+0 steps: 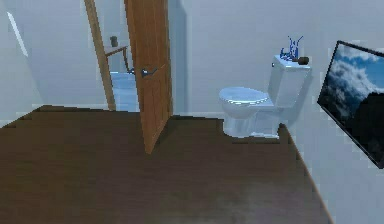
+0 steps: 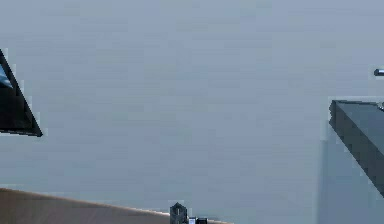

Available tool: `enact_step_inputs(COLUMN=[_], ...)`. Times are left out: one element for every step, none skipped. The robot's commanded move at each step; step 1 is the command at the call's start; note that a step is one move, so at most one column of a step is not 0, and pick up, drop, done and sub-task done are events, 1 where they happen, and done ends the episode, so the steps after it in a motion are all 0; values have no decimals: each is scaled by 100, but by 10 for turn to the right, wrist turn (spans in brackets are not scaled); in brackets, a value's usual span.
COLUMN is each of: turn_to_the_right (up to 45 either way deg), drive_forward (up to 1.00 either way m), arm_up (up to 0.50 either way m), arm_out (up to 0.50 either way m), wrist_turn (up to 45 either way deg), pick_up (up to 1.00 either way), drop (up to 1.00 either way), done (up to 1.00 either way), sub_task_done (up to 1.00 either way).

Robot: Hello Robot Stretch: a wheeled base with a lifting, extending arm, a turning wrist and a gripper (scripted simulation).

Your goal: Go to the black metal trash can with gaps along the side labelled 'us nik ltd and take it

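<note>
dark wood floor (image 1: 150, 175) at 6 o'clock | brown door (image 1: 150, 70) standing open at 12 | white toilet (image 1: 255, 105) at 2 — framed picture (image 1: 355, 95) on wall at 3 | arm side view: gripper (image 2: 180, 212) tip at 6, grip and load — cannot tell | trash can position: cannot tell

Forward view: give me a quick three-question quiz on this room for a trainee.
1. True or false: the wooden door stands open.
2. What hangs on the wall at the forward view's right? A mirror; B dark-framed picture; C towel.
3. Fill in: the blue thing sits on the toilet's ____.
Key: 1 true; 2 B; 3 tank.
</note>
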Motion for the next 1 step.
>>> enact_step_inputs(turn_to_the_right=[0], drive_forward=[0], arm_up=[0], arm_out=[0], wrist_turn=[450], pick_up=[0], drop=[0], done=[0], sub_task_done=[0])
